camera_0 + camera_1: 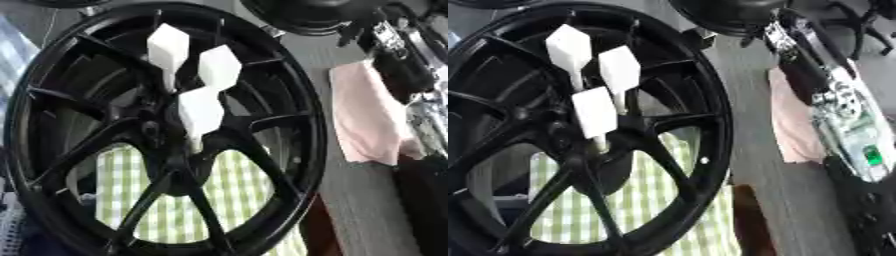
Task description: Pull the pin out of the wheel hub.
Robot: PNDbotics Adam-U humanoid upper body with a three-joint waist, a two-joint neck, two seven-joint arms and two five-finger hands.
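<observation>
A large black wheel hub (166,125) stands tilted and fills the left of both views. Three white pins with thick, blocky heads stick out of its centre: one upper left (168,47), one upper right (219,67) and one lower, nearest the centre (201,112). My right arm (842,105), black with silver parts, runs down the right edge, apart from the hub. Its lower end is a dark shape (424,200) at the bottom right, where I cannot make out the hand's form. Nothing touches the pins. My left hand does not show.
A green-and-white checked cloth (241,200) lies under the hub. A pink cloth (367,115) lies on the grey table between the hub and my right arm. A dark round object (306,15) sits behind the hub. A brown strip (750,215) lies by the rim.
</observation>
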